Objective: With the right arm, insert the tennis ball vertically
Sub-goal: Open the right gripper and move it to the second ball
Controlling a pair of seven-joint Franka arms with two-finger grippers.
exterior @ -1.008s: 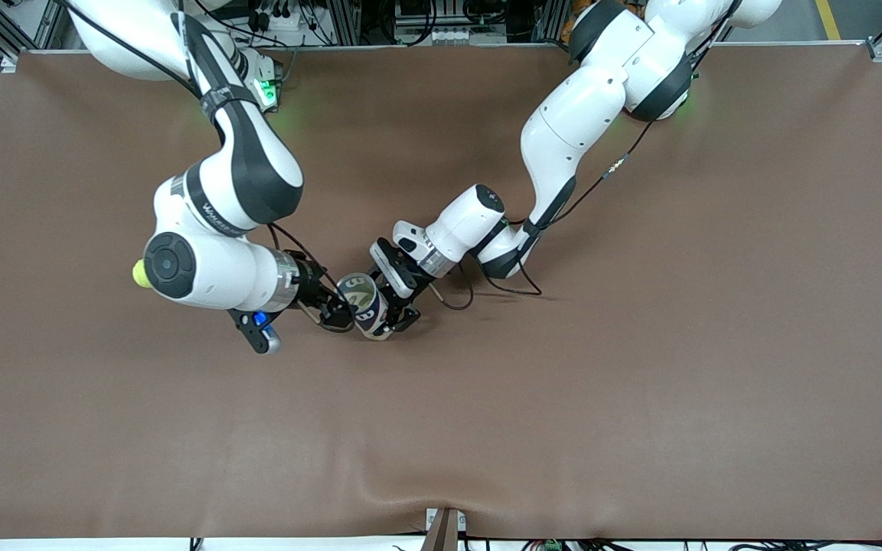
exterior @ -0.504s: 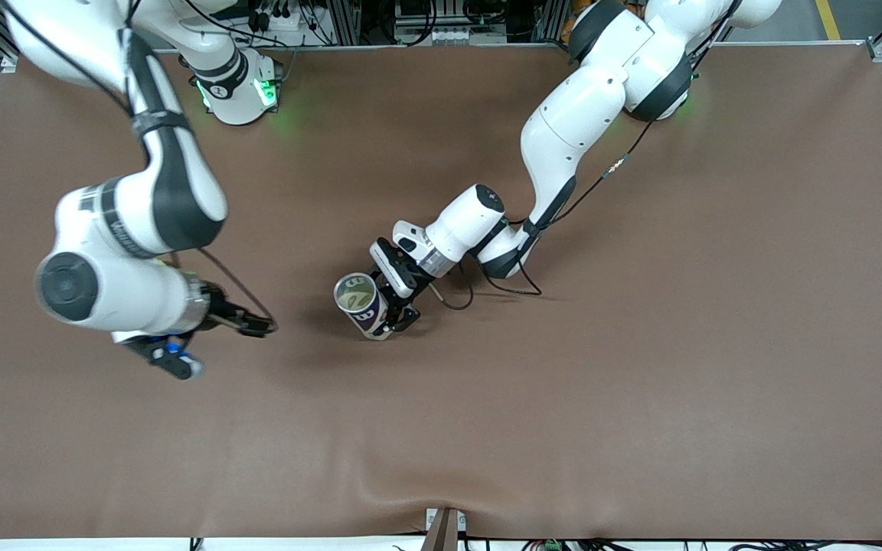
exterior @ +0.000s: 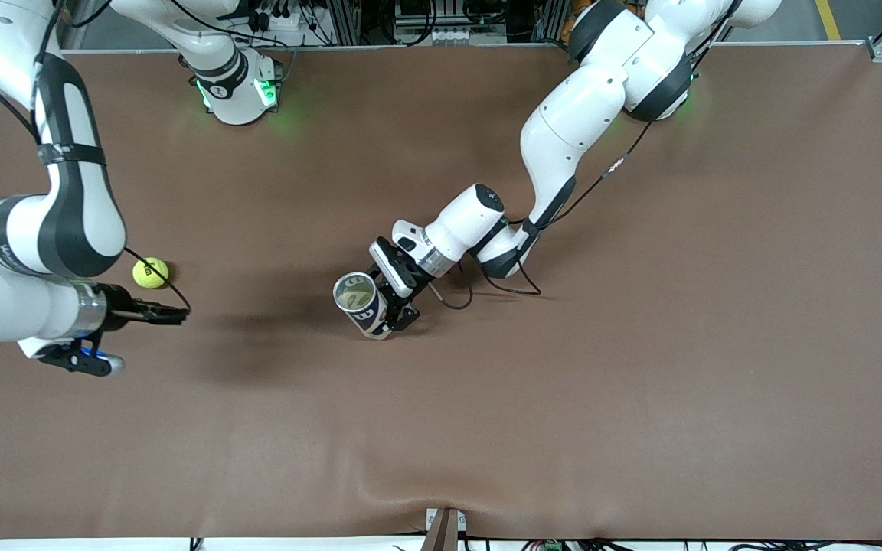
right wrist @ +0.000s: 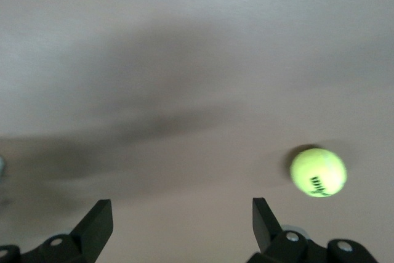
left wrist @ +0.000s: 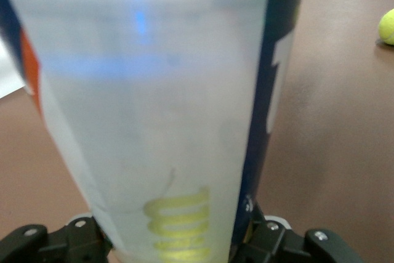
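Desk (exterior: 640,367): a brown surface is seen in all three views, with the arms' shadows cast across it between the two grippers.

Tennis ball (exterior: 150,272): one yellow-green ball with a dark printed mark is found lying on the desk toward the right arm's end, well apart from the can. It is gripped by nothing. In the right wrist view it (right wrist: 318,172) is seen lying clear of both fingers, off to the side of one fingertip rather than between them. In the left wrist view it (left wrist: 387,26) is caught at the edge of the picture, well away across the bare desk.

Ball can (exterior: 360,304): one cylindrical container, with translucent wall, dark blue label and yellow-green printed emblem (left wrist: 178,226), is held roughly at mid-desk, open mouth turned upward. It (left wrist: 160,109) fills most of the left wrist view.

Left gripper (exterior: 393,302): the fingers are closed around the ball can near its base, one on each side of it.

Right gripper (exterior: 169,314): it is held over the desk just beside the tennis ball. The fingers (right wrist: 98,223) are spread wide, with nothing between them.
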